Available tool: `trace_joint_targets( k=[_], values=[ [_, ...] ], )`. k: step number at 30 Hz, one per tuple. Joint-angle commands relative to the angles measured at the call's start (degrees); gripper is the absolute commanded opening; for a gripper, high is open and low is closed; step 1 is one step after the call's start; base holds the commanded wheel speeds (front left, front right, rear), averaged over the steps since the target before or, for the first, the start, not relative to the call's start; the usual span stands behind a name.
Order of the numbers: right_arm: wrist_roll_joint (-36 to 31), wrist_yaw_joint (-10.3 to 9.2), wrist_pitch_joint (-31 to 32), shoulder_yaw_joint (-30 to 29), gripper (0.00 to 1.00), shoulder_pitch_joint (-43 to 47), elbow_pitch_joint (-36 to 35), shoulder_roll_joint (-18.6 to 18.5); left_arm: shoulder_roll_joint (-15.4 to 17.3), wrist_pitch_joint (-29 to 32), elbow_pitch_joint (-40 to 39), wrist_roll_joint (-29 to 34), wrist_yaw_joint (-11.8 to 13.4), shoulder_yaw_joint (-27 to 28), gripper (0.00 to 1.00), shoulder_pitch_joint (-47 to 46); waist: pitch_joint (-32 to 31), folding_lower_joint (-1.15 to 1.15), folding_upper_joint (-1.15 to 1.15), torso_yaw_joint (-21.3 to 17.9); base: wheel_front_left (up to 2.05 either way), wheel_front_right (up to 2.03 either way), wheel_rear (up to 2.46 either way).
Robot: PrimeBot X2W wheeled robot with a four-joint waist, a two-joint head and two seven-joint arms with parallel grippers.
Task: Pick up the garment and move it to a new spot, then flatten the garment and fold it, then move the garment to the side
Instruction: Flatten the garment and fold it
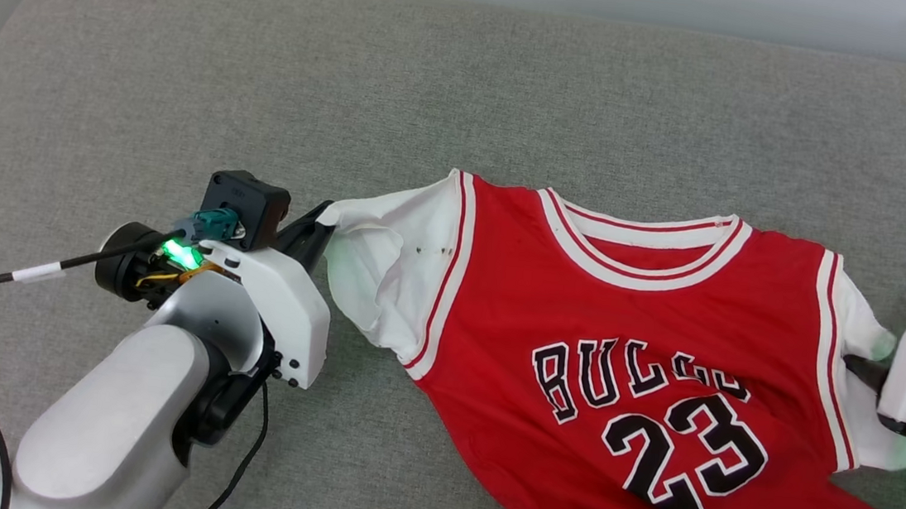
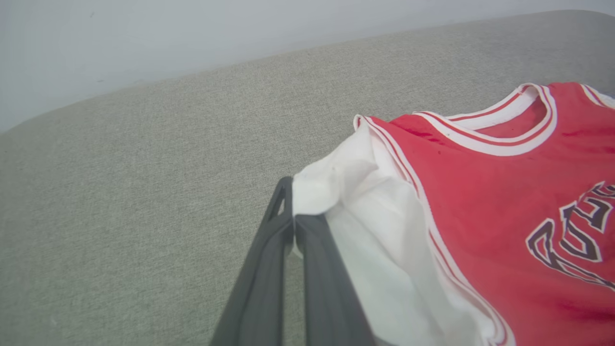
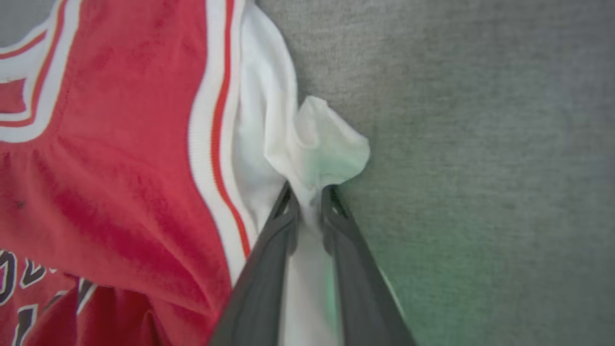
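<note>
While the garment (image 1: 623,304) lies face-up on the grey cushion (image 1: 190,54), the jaws of the left gripper (image 2: 293,226) pinch one white sleeve and those of the right gripper (image 3: 310,204) the other. Draw both outward evenly and low, so the cloth flattens without slipping.

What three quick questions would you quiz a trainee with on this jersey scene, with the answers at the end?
1. True or false: the garment lies front side up on the grey cushion.
2. Pick one: the left pincer is closed on A) the collar, B) a white sleeve, C) the bottom hem.
3. Fill in: the number printed on the chest is ___.
Key: 1 true; 2 B; 3 23.
</note>
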Motion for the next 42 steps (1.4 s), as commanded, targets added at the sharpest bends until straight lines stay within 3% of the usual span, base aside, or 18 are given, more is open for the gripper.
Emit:
trace_joint_targets(
  k=[1,8,17,26,34,42],
  values=[
    [0.5,-0.01,1.3,2.3,0.00,1.9,2.1,2.5,0.0,-0.2,-0.1,0.2,-0.1,0.1,0.00,-0.3,0.0,0.00,0.00,-0.2,0.00,0.00,0.00],
    [0.1,-0.01,-3.1,5.2,0.00,-2.6,-3.5,-2.1,1.5,-2.4,-0.2,0.9,0.8,1.6,0.00,-1.3,-0.8,0.00,0.00,-1.4,0.00,0.00,0.00],
    [-2.8,-0.02,-9.1,8.4,0.00,-8.1,-10.2,-6.9,2.8,-5.6,0.3,1.8,2.7,5.7,0.00,-6.9,-7.0,0.00,0.00,-3.7,0.00,0.00,0.00],
    [-3.4,-0.02,-12.5,12.0,0.00,-19.9,-10.6,-10.2,2.0,-6.8,8.0,0.5,0.9,10.0,0.00,-20.6,-9.6,0.00,0.00,-6.3,0.00,0.00,0.00],
    [-3.8,-0.03,-17.8,16.3,0.00,-33.4,-7.0,-12.0,1.0,-9.4,19.7,1.0,-1.3,11.8,0.00,-34.6,-6.7,0.00,0.00,-8.1,0.00,0.00,0.00],
    [-4.7,-0.04,-25.0,18.9,0.00,-47.0,-2.3,-11.7,2.0,-12.4,27.8,2.8,-2.8,12.6,0.00,-48.0,1.0,0.00,0.00,-9.5,0.00,0.00,0.00]
  ],
)
